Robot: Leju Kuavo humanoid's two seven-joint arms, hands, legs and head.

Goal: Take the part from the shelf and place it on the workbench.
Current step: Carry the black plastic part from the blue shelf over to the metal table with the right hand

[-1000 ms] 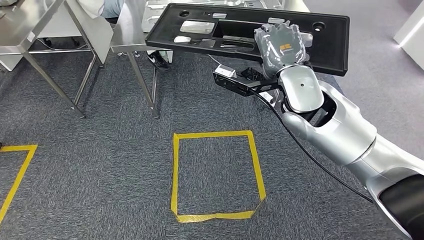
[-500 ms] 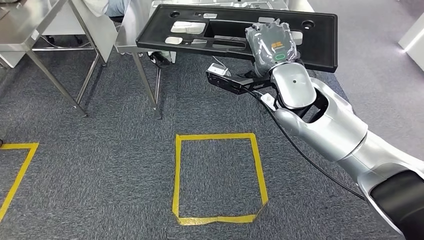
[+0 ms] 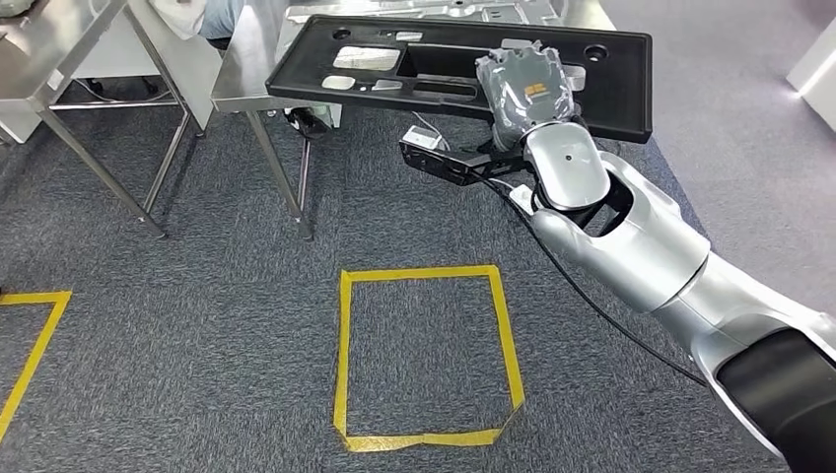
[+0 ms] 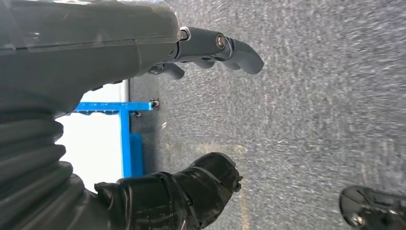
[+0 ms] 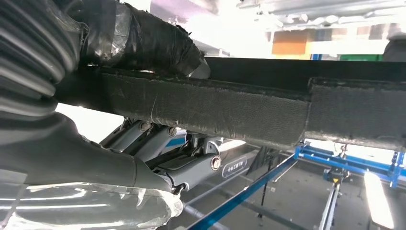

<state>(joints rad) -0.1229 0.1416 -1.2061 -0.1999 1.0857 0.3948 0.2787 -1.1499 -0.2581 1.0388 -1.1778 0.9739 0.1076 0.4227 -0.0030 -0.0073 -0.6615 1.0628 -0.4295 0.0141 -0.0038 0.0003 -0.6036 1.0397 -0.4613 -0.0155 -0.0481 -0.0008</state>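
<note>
Grey carpet [image 3: 197, 296] covers the floor, marked with yellow tape: one full square [image 3: 426, 355] at 6 o'clock and a corner of a second [image 3: 30, 345] at 8 o'clock. One right hand [image 3: 524, 91] is seen at 1 o'clock, clasped on the near edge of one long black part [image 3: 444, 61]; in the right wrist view the fingers are laid over the part's edge and the thumb is tucked beneath it. The part is held level, its far end lying above the edge of a steel workbench [image 3: 246, 69] at 11 o'clock; whether it touches the top cannot be told. A second steel table [image 3: 49, 59] stands at 10 o'clock. One left hand [image 4: 201, 115] is seen in the left wrist view above carpet, fingers [image 4: 230, 48] apart, nothing held. A person's shoe [image 3: 308, 120] shows under the workbench.
</note>
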